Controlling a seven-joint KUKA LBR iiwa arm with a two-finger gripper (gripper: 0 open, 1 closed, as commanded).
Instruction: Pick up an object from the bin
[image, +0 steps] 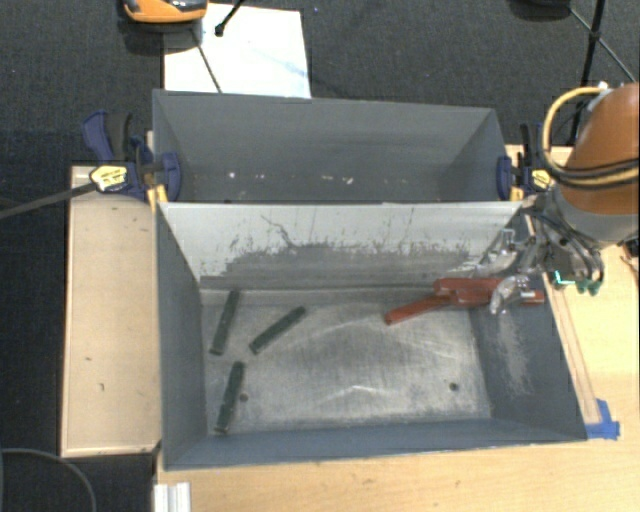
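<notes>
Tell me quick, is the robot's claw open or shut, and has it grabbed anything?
Gripper: closed, holding the long reddish-brown stick-like piece by its wider end, near the right wall of the grey metal bin.

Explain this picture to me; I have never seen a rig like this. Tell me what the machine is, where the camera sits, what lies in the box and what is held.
The machine is a robot arm that reaches in from the right of the picture. At its tip is a gripper with two fingers that pinch things, much like tongs. A single camera looks down on the scene from above and a little to one side. The box is a grey metal bin of small loose things, and the arm's job is to pick one of them out. Three dark green sticks lie apart from each other on the floor at the left side of the bin. By the right wall, the gripper is shut on one end of a long red-brown piece, which slants down and to the left from the fingers.
</notes>
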